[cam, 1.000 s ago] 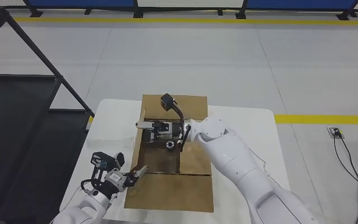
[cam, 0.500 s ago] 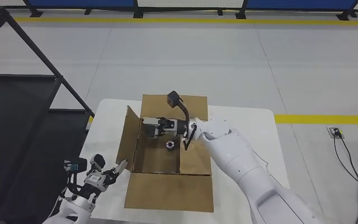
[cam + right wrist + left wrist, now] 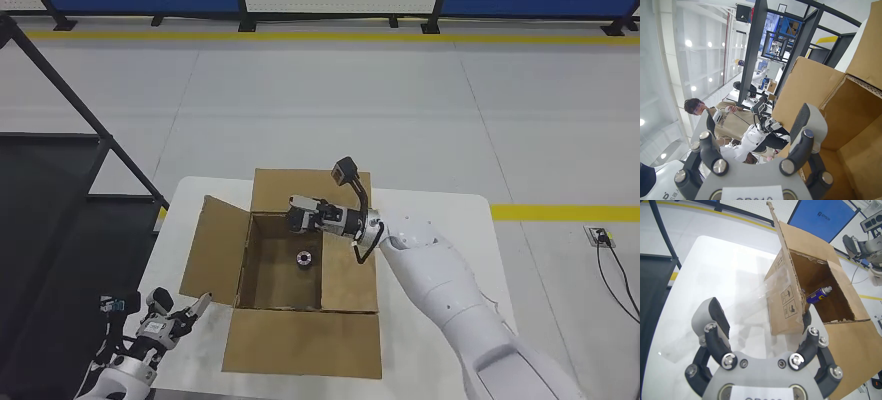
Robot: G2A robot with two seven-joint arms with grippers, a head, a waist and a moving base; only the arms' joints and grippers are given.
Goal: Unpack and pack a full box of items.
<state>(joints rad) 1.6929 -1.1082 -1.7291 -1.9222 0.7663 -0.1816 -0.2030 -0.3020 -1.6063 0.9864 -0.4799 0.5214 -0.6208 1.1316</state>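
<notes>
An open cardboard box [image 3: 280, 290] stands mid-table with all flaps folded outward. A spray can stands on its floor. In the left wrist view the blue can [image 3: 818, 293] is seen upright inside the box [image 3: 836, 298]. My right gripper [image 3: 299, 215] hovers open over the box's far edge, with nothing between its fingers [image 3: 806, 121] and the cardboard wall [image 3: 851, 117] beside it. My left gripper [image 3: 190, 308] is open near the table's front left corner. The corner of the left flap [image 3: 789, 306] is close to one of its fingers [image 3: 719, 315].
The white table [image 3: 440, 230] has free surface to the right of the box and at the front left. A black metal frame [image 3: 60, 250] stands off the table's left side. Clear tape [image 3: 776, 285] hangs from the left flap.
The left flap has swung from about upright to folded outward. My left gripper drew back toward the front left. My right gripper moved right along the far edge.
</notes>
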